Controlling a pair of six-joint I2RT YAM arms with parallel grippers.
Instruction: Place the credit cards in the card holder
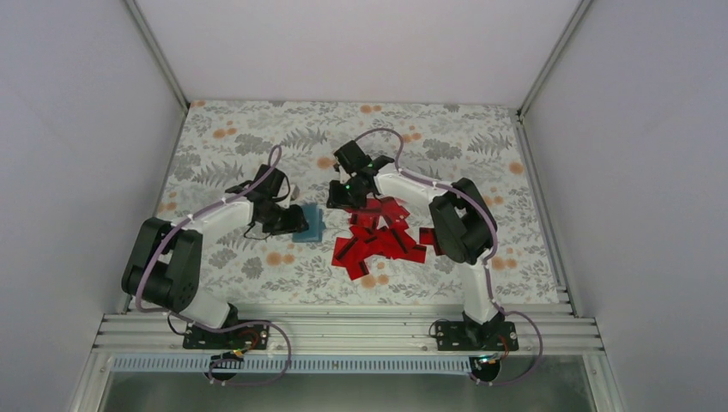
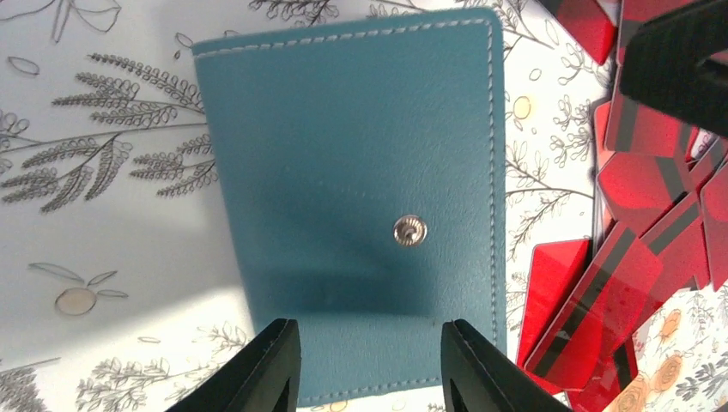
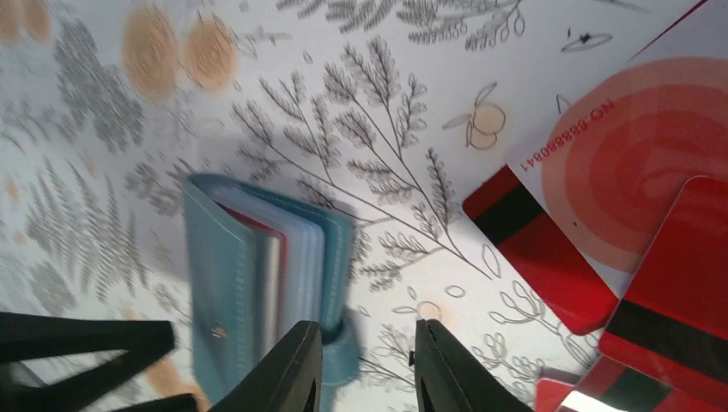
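The teal card holder [image 1: 312, 223] lies on the floral cloth with its snap cover up [image 2: 360, 172]. My left gripper [image 2: 369, 365] hovers over its near end, open, nothing between the fingers. The right wrist view shows the holder [image 3: 215, 283] edge-on, blurred, its clear sleeves fanned and a red edge among them. My right gripper [image 3: 367, 365] stands open just right of it, over bare cloth. The red credit cards [image 1: 382, 240] lie in a loose overlapping heap right of the holder, seen also in the left wrist view [image 2: 618, 275] and the right wrist view [image 3: 670, 326].
One card [image 3: 635, 137] shows a white face with red rings. The left gripper's black fingers [image 3: 86, 343] reach into the right wrist view at lower left. The right gripper's body [image 2: 678, 60] fills the left wrist view's upper right corner. White walls enclose the table [image 1: 257, 129].
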